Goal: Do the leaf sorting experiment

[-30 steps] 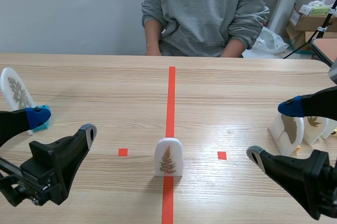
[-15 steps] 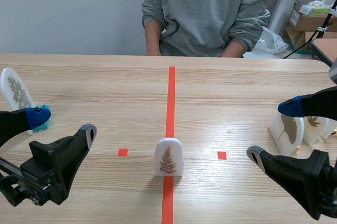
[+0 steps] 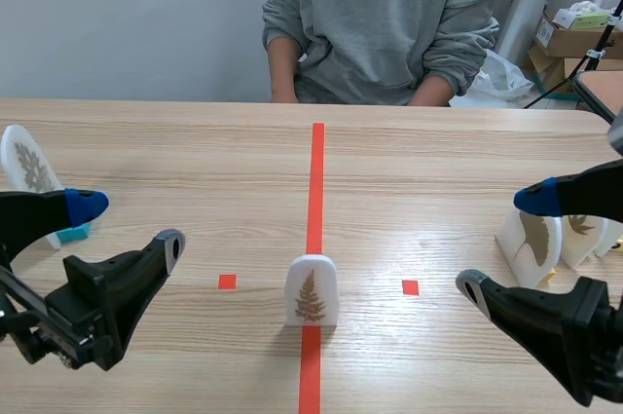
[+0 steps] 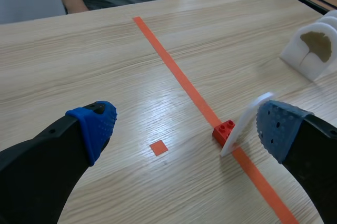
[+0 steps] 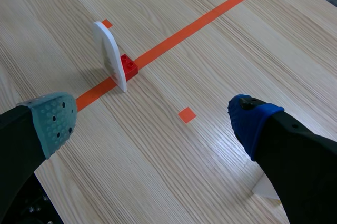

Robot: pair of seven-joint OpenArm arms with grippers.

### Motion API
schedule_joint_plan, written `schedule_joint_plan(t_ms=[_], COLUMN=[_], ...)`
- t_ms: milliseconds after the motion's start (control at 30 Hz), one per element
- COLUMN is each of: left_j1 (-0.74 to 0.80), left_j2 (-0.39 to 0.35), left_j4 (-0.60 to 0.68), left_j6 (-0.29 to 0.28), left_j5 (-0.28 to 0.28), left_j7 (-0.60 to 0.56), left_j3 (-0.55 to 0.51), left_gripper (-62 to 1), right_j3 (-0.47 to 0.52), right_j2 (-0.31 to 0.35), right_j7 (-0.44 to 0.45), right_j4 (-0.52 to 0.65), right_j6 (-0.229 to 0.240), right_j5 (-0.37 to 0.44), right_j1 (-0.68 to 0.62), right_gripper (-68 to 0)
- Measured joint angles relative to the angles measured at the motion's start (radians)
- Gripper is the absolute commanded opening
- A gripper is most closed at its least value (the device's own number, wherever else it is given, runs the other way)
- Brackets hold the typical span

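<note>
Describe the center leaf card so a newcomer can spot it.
Follow the long orange-red tape line down the table toward the robot. The white arched card stands upright on it, between two small tape squares. Unlike the left-edge card and the right-edge cards, it shows a brown fern-like leaf and has a red brick base.

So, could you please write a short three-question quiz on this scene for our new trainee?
1. True or false: the left gripper and the right gripper are both open.
2. What holds up the middle fern card? A. a red brick B. a green clip C. a hand
3. Fill in: the group of leaf cards stands beside the ___ gripper.
Key: 1 true; 2 A; 3 right.
</note>
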Motion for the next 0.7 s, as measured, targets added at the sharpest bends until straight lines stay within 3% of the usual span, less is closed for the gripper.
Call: schedule_joint_plan(t_ms=[300, 500, 700], left_j1=[-0.152, -0.275, -0.410], left_j2=[-0.137, -0.178, -0.177], left_j4=[-0.187, -0.288, -0.398], left_j6=[-0.192, -0.249, -0.276], left_j5=[0.004, 0.014, 0.095], left_j7=[-0.007, -0.010, -0.060], left_j3=[0.064, 0.163, 0.311], left_gripper=[-4.2, -4.3, -4.3], right_j3=[0.000, 0.000, 0.000], right_j2=[0.000, 0.000, 0.000], right_j7=[0.000, 0.000, 0.000], right_j4=[0.000, 0.000, 0.000], right_j6=[0.000, 0.000, 0.000], right_j5=[0.000, 0.000, -0.002], right_j1=[0.000, 0.000, 0.000], right_gripper=[-8.6, -8.6, -8.6])
